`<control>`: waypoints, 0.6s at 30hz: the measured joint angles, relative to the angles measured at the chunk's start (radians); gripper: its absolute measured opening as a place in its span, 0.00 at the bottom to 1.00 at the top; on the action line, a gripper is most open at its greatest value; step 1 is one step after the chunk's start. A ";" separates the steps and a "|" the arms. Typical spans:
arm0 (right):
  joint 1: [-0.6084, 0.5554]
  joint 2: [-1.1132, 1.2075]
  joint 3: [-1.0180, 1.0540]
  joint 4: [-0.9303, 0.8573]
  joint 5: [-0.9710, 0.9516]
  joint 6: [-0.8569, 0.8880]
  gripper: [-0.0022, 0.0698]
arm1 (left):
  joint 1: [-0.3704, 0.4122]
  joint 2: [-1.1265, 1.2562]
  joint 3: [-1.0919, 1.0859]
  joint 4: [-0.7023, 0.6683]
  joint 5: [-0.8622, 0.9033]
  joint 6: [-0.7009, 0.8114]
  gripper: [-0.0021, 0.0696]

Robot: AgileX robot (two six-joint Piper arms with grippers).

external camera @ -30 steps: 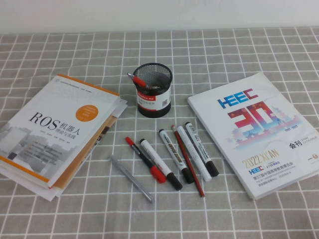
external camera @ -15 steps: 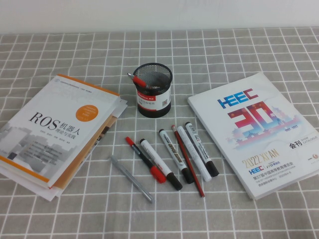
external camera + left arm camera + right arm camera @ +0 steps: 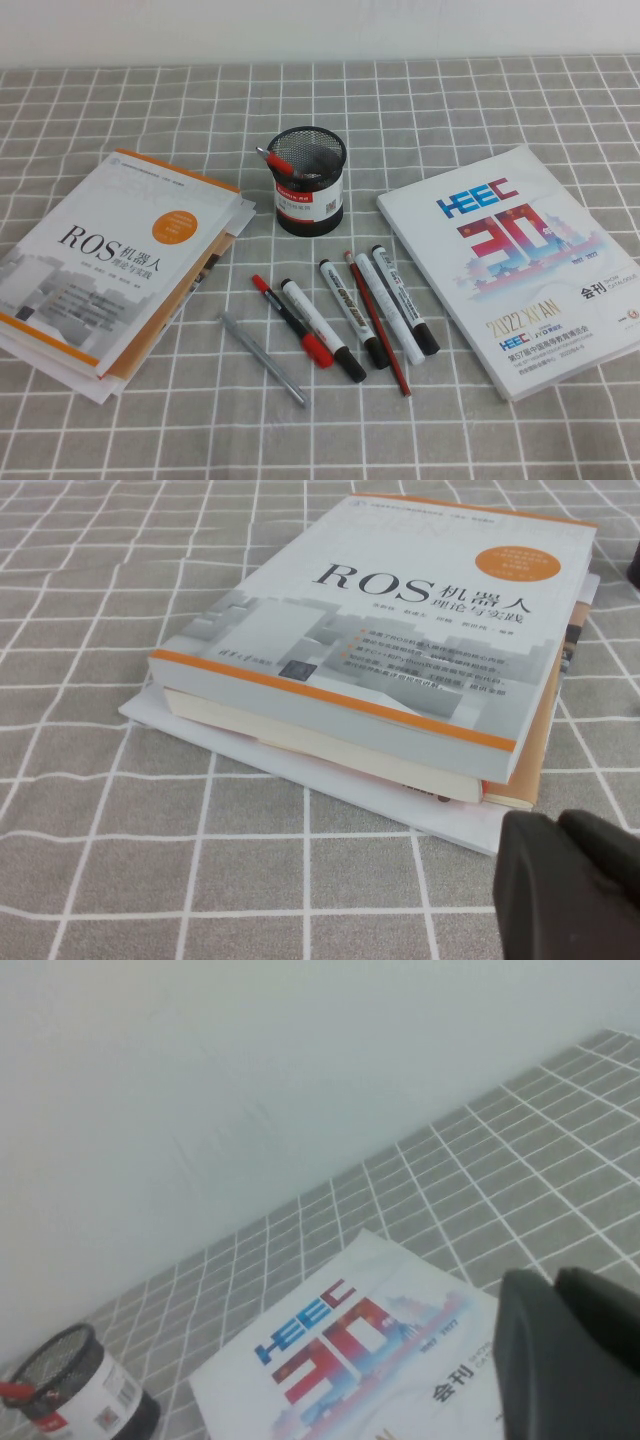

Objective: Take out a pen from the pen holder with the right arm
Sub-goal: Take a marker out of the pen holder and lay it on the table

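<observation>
Nothing has moved in the last second. Pen holder (image 3: 310, 180) sits mid-desk toward the far edge, between the ROS book stack (image 3: 120, 250) and the HEEC catalogue (image 3: 510, 265). A red pen (image 3: 272, 160) leans inside it. Loose pens (image 3: 340, 320) lie toward the front edge. Right gripper (image 3: 553, 1282) is clenched and empty, near the catalogue. Left gripper (image 3: 557, 825) is clenched and empty, by the ROS stack.

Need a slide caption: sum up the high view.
Mesh pen holder with red pen, loose pens in front; left gripper by ROS book, right gripper near HEEC catalogue, both offscreen.
</observation>
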 joint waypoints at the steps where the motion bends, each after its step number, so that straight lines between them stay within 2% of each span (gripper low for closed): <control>1: 0.000 0.000 0.000 0.016 0.000 0.000 0.01 | 0.000 0.000 0.000 0.000 0.000 0.000 0.02; 5: 0.000 0.000 -0.015 0.050 0.096 0.000 0.01 | 0.000 0.000 0.000 0.000 0.000 0.000 0.02; 8: 0.000 0.036 -0.101 0.047 0.196 -0.005 0.01 | 0.000 0.000 0.000 0.000 0.000 0.000 0.02; 14: 0.000 0.232 -0.318 -0.012 0.470 -0.131 0.01 | 0.000 0.000 0.000 0.000 0.000 0.000 0.02; 18: 0.000 0.386 -0.429 -0.040 0.576 -0.216 0.01 | 0.000 0.000 0.000 0.000 0.000 0.000 0.02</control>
